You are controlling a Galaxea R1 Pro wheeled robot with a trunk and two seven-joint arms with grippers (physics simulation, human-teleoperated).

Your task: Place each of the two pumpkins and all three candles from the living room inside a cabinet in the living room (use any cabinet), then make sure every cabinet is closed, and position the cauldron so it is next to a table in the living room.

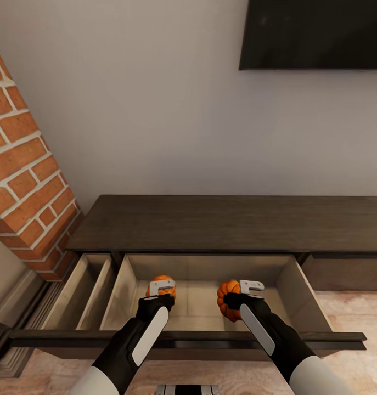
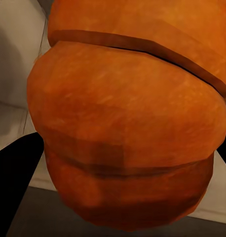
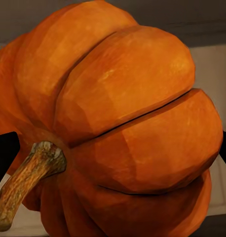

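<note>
You have two pumpkins, one in each gripper, both low in the centre of the head view over the open drawer point(image 1: 204, 299) of the dark cabinet point(image 1: 226, 222). Your left gripper point(image 1: 161, 289) is clamped on the left pumpkin point(image 1: 162, 281); your right gripper point(image 1: 244, 292) grips the right pumpkin point(image 1: 228, 299), whose brown stem point(image 3: 24, 185) shows in the right wrist view. A narrower drawer point(image 1: 84, 291) stands open at lower left.

Even soft light; wrist close-ups perhaps blurred.
</note>
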